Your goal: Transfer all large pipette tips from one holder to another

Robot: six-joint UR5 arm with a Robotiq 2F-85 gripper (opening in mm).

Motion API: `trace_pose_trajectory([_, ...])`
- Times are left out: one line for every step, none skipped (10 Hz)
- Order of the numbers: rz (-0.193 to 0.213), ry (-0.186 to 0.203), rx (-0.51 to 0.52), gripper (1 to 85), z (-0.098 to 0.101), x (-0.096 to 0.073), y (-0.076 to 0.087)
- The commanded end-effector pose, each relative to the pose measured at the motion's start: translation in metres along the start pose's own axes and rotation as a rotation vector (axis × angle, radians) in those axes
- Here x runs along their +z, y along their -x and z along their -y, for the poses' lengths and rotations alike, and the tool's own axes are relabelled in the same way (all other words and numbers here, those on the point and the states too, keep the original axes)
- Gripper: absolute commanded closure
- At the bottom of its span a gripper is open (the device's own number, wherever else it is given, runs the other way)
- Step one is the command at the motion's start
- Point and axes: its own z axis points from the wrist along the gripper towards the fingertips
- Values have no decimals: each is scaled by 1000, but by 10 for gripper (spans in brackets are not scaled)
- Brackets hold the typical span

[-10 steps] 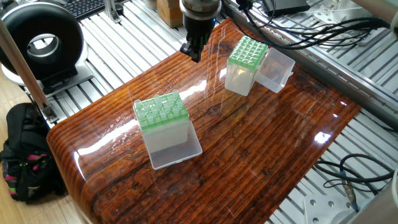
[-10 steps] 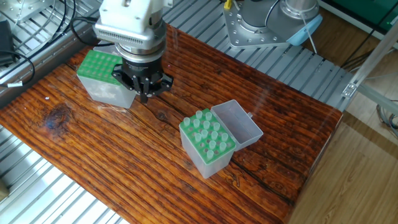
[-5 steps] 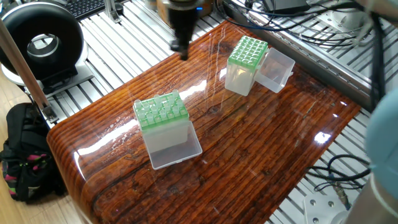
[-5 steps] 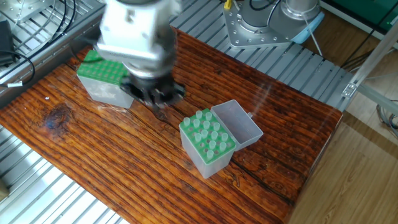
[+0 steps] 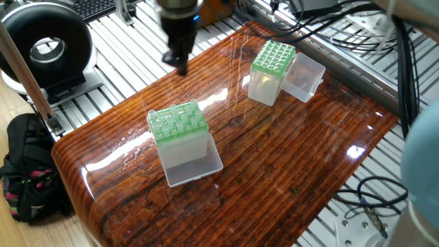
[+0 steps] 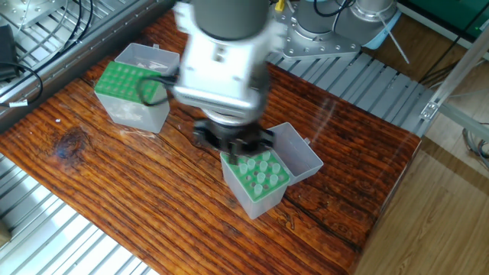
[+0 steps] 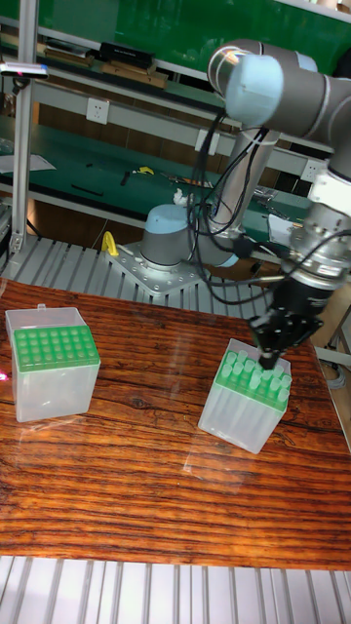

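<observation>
Gripper (image 7: pixel 272 359) hovered just above the large pipette tips (image 7: pixel 255 379) in their green-topped box (image 7: pixel 245 408); whether clenched, unclear.

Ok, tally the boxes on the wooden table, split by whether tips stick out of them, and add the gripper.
Green-topped clear plastic box with tips sticking out: 1
Green-topped clear plastic box with a flat top: 1
Two-finger gripper: 1
Total: 3
The slim whitish pipette tips are partly hidden, so they are not counted.
</observation>
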Motion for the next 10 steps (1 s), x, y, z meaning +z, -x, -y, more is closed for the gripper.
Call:
trace_pose_trajectory([38, 15, 4, 717, -34, 6, 2])
trace_pose_trajectory([68, 3, 7, 713, -31, 5, 8])
trace_pose_trajectory([82, -10, 18, 667, -28, 3, 12])
trace_pose_trajectory([20, -33, 22, 563, -24, 6, -2])
trace_pose_trajectory([14, -29, 35, 470, -28, 7, -3])
trace_pose_trajectory([43, 14, 61, 467, -42, 8, 4])
trace_pose_trajectory([75, 20, 59, 470, -46, 12, 9])
trace_pose_trajectory([97, 12, 59, 483, -49, 19, 11])
trace_pose_trajectory([108, 3, 61, 493, -47, 25, 16])
trace_pose_trajectory([118, 0, 61, 503, -45, 30, 21])
